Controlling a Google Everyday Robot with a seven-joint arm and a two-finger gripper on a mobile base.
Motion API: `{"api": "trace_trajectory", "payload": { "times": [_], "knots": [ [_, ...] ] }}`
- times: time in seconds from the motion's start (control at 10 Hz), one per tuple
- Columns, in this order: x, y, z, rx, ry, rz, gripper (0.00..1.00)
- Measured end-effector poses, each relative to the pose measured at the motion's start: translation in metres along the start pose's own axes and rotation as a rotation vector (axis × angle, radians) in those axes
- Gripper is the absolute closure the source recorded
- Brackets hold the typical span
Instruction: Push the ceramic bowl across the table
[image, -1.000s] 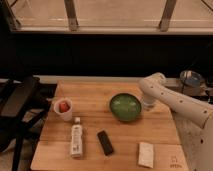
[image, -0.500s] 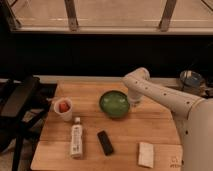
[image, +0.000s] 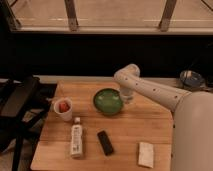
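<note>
The ceramic bowl (image: 108, 101) is round, glossy green, and sits near the middle of the far half of the wooden table (image: 125, 130). My gripper (image: 127, 96) hangs from the white arm that reaches in from the right, and it is right against the bowl's right rim. Its fingers are too hidden to read.
A white cup with red contents (image: 63, 108) stands left of the bowl. A white bottle (image: 76, 140), a black bar (image: 105, 143) and a white packet (image: 146, 154) lie along the near side. A blue-grey bowl (image: 191, 78) sits off the table at the far right. A black chair (image: 17, 107) is at the left.
The gripper has swept leftward, and the green bowl has slid left across the table with it, closer to the white cup.
</note>
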Motion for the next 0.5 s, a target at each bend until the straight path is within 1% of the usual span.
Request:
{"api": "trace_trajectory", "payload": {
  "times": [0.1,0.2,0.4,0.5],
  "knots": [
    [-0.014,-0.009,-0.004,-0.003,0.003,-0.021,0.97],
    [-0.020,-0.018,-0.006,-0.001,0.005,-0.038,0.97],
    [-0.021,-0.030,-0.010,0.000,0.009,-0.057,0.97],
    [-0.026,-0.032,-0.012,-0.002,0.009,-0.064,0.97]
  ]
}}
